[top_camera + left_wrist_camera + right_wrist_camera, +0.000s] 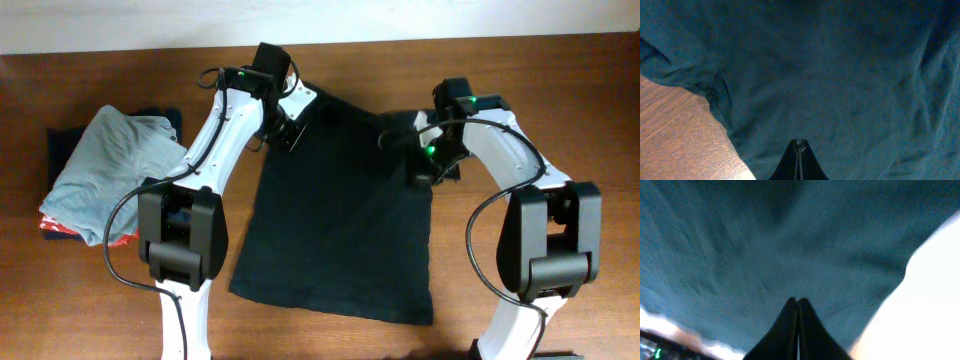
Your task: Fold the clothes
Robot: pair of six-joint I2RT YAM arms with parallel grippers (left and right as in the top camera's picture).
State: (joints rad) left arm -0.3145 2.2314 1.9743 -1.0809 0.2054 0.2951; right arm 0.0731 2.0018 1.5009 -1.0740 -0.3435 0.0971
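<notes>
Presently, the jaws of the left gripper (pixel 799 144) are pressing together, with only a hairline seam showing between them. Dark cloth is filling the left wrist view right up to their tips. The jaws of the right gripper (pixel 797 301) are meeting in the same way above the cloth. Neither pair is pinching a layer, since the tips are hovering above the cloth.

Outward from the jaws, the black T-shirt (pixel 340 220) is lying spread on the worktop (pixel 560 90). In the overhead view, the left gripper is sitting at the T-shirt's upper left corner and the right gripper at its upper right edge. The lower hem is lying flat and free. A grey-blue garment (pixel 110 170) is resting well to the left of the T-shirt, apart from it.

Judged from this layout, the step in hand is taking hold of the upper end for a fold toward the hem. To do it well:
- Confirm a grip on both sides before lifting.
- Raise both corners together and level.
- Carry them along the T-shirt's length so the fold line is running straight and no slack is bunching between the jaws.

The collar and sleeves are either hiding under the arms or disappearing into the dark cloth. The right wrist view is washing out at its lower right.
</notes>
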